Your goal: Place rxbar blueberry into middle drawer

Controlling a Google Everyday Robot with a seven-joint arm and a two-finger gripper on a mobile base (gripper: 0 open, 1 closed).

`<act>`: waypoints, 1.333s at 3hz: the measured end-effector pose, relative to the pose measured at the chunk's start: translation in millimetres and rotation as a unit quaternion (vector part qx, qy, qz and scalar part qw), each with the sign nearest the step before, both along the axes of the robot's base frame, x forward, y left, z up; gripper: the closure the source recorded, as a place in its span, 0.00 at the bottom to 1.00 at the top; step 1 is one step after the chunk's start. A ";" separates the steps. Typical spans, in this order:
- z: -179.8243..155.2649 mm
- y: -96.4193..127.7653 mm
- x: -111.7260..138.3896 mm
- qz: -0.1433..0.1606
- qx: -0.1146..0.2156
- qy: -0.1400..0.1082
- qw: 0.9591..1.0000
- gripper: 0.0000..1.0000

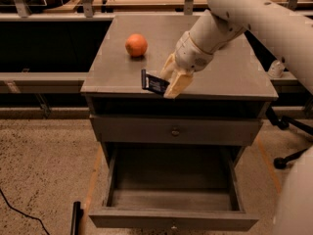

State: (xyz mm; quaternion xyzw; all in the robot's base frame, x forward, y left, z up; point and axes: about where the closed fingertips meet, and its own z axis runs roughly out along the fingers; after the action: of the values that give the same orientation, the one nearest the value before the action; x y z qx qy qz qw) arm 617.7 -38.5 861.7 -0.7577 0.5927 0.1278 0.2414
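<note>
My gripper hangs over the front edge of the grey cabinet top, shut on the rxbar blueberry. The dark navy bar sticks out to the left of the tan fingers, held just above the top. Below, the middle drawer is pulled open, and its inside looks empty. The upper drawer with a round knob is closed.
An orange fruit sits on the cabinet top at the back left. My white arm reaches in from the upper right and covers the right rear of the top. A black cable lies on the speckled floor at the left.
</note>
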 end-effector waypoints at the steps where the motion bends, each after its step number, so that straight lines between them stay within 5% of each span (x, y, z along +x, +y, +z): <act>1: -18.3 7.5 -38.1 -0.035 0.008 0.041 0.999 1.00; 2: -29.0 13.6 -73.8 -0.055 0.008 0.038 0.998 1.00; 3: -59.6 18.5 -97.8 -0.051 -0.014 -0.012 0.999 1.00; 4: -120.3 10.3 -91.6 -0.055 -0.053 -0.043 0.996 1.00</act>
State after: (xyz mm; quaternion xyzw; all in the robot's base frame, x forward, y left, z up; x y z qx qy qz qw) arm 526.1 -28.3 741.5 -0.7405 0.6287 0.0501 0.2323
